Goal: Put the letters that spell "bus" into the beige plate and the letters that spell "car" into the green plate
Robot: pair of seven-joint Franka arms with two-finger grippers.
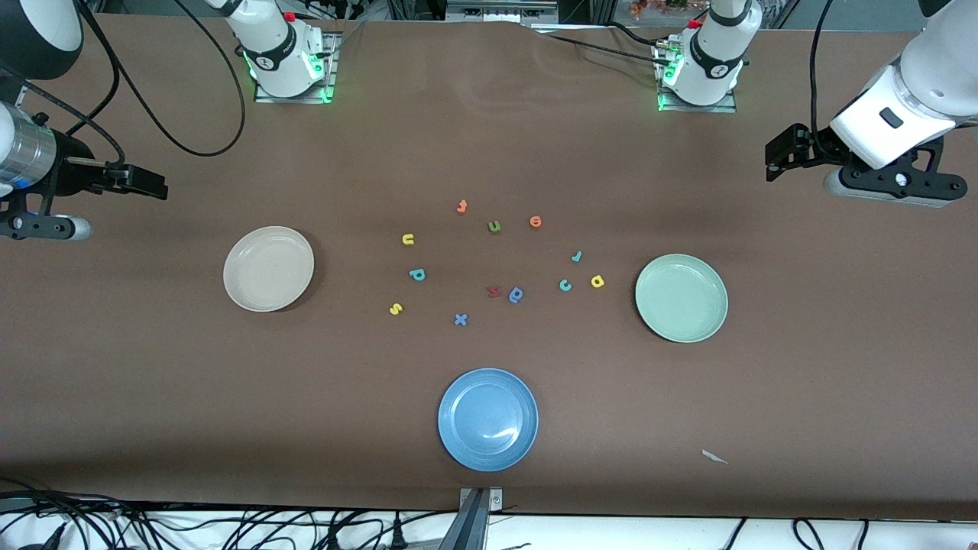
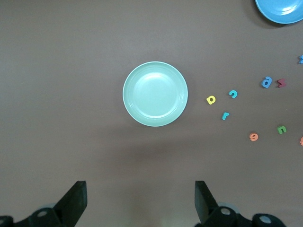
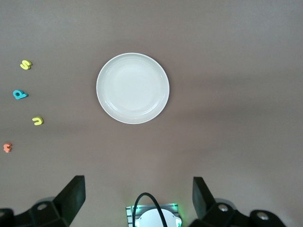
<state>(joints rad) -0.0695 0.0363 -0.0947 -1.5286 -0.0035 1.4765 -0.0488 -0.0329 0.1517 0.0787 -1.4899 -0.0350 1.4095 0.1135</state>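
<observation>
Brown table (image 1: 489,137), cables (image 1: 191,527) below

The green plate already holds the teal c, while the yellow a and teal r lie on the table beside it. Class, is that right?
Not quite. The green plate is empty: the left wrist view shows the teal c on the table beside it, with the yellow a and teal r.

A: What does the table (image 1: 489,137) look like under me?

B: A matt brown cover, smooth, slightly rippled near my bases.

A: The plates?

B: All 3 look like smooth plastic. The blue plate (image 1: 487,418) has a glossy highlight; the beige plate (image 1: 268,268) and green plate (image 1: 681,297) show a softer sheen.

A: The letters?

B: Matt, foam-like: yellow s (image 1: 396,308), teal c (image 1: 565,285).

A: My own fingers?

B: Matt black plastic on my left gripper (image 2: 140,201) and right gripper (image 3: 138,198); my arm shells are glossy white.
</observation>
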